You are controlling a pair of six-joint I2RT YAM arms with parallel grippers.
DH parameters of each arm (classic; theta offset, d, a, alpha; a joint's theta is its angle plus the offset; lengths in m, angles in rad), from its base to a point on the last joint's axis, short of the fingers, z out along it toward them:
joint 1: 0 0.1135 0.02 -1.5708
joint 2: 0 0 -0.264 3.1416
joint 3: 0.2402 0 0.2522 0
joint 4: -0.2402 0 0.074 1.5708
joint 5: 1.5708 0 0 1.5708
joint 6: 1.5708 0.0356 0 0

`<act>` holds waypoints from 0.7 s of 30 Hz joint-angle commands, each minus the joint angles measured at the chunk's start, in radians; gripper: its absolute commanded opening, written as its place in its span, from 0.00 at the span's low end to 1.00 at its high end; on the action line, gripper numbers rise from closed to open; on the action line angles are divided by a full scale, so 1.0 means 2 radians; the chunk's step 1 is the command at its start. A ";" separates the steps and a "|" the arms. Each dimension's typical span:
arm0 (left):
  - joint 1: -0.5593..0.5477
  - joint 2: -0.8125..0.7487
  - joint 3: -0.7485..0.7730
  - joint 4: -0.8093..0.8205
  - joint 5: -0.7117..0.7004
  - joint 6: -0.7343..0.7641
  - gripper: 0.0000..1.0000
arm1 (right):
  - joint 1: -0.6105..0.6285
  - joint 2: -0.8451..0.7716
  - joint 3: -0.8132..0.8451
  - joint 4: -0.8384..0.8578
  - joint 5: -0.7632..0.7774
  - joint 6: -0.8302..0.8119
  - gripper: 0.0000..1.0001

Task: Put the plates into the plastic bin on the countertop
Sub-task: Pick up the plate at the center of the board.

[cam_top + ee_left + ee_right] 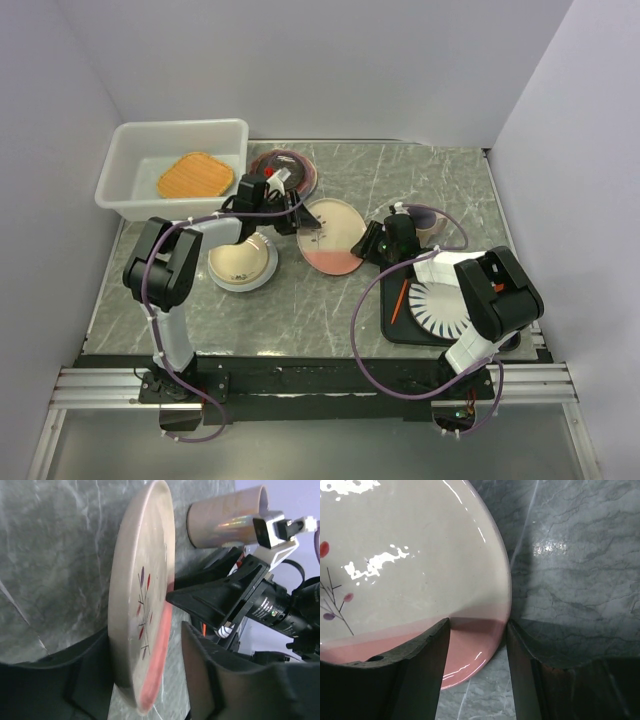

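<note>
A round cream plate with a pink band (335, 232) sits tilted up off the countertop (320, 315) between both grippers. My right gripper (368, 245) (477, 630) is shut on its pink edge (470, 650). My left gripper (297, 218) (145, 645) straddles the opposite rim (142, 580): one finger lies against the underside, and a narrow gap shows at the other. The plastic bin (180, 125) at the far left holds the orange square plate (195, 175). A dark brown pink-rimmed plate (292, 163) lies beside the bin. A tan plate on a white one (243, 262) lies near the left arm.
A black tray (393, 325) at the near right carries a white plate with dark stripes (440, 305) and an orange stick (399, 300). A pale cup (432, 222) (225, 515) stands behind the right gripper. White walls close in three sides.
</note>
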 commanded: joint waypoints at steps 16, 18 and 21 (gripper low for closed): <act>-0.020 0.001 0.018 -0.044 0.010 0.024 0.01 | 0.018 -0.029 0.006 0.025 -0.033 0.009 0.57; -0.020 0.001 0.019 -0.046 0.007 0.025 0.01 | 0.017 -0.032 0.006 0.025 -0.033 0.008 0.57; -0.020 -0.001 0.021 -0.050 0.006 0.026 0.01 | 0.017 -0.033 0.005 0.025 -0.034 0.007 0.58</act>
